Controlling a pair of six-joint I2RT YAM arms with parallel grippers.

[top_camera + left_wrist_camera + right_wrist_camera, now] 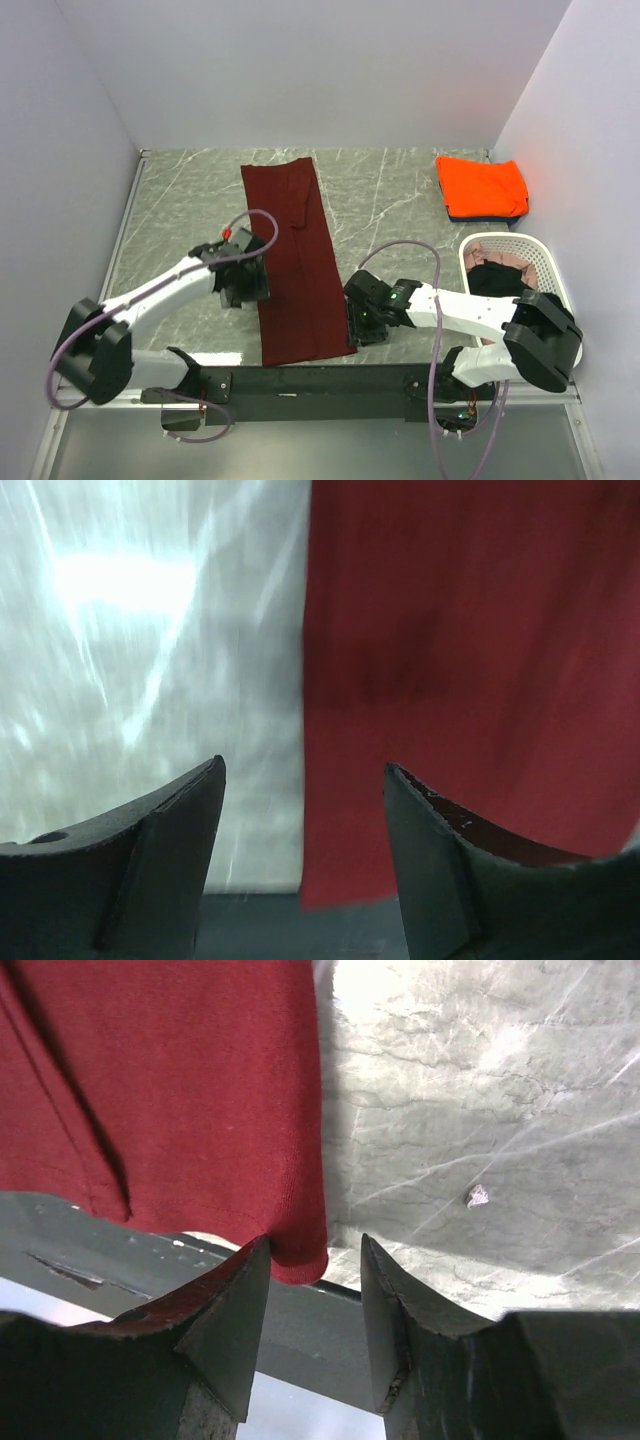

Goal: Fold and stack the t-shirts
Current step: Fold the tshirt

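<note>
Grey marble table (180, 200), white walls. The right claw (315, 1239), spread and empty, has the maroon t-shirt (295, 260)'s near corner just at its tips. Further up, the left claw (305, 770), also spread, straddles the opposite long edge. The strip runs lengthwise away from both.

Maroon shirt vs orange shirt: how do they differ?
The maroon shirt is a long narrow strip, centred; the orange shirt is a compact folded block, far right corner. Maroon lies directly on the table; orange sits atop a dark garment. Both are plain solid-coloured cloth.
</note>
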